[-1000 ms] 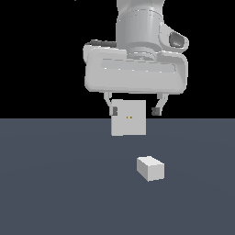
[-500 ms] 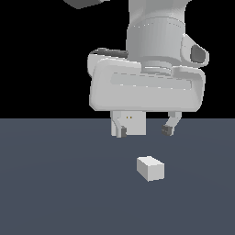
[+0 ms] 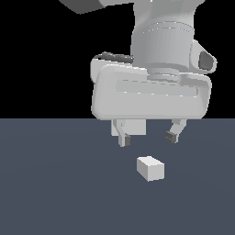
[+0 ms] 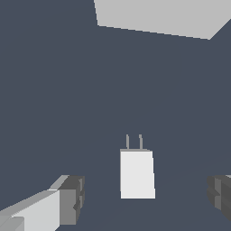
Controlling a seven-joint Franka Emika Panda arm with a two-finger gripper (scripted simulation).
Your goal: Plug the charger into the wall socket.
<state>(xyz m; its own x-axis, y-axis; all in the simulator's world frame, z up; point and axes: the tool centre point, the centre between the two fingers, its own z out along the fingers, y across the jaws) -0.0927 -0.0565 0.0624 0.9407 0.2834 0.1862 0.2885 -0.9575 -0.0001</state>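
Observation:
The charger is a small off-white block lying on the dark floor. In the wrist view the charger shows two thin prongs pointing toward the wall socket. In the exterior view the wall socket is mostly hidden behind the hand; only its lower part shows. My gripper is open and empty, hovering above and slightly behind the charger. In the wrist view the gripper has one fingertip on each side of the charger, with the jaws wide apart and not touching it.
The dark grey floor spreads all around the charger. The background above the floor is black. Nothing else stands in view.
The gripper has come toward the camera and lower, over the charger. It now hides most of the wall socket. The charger has not moved.

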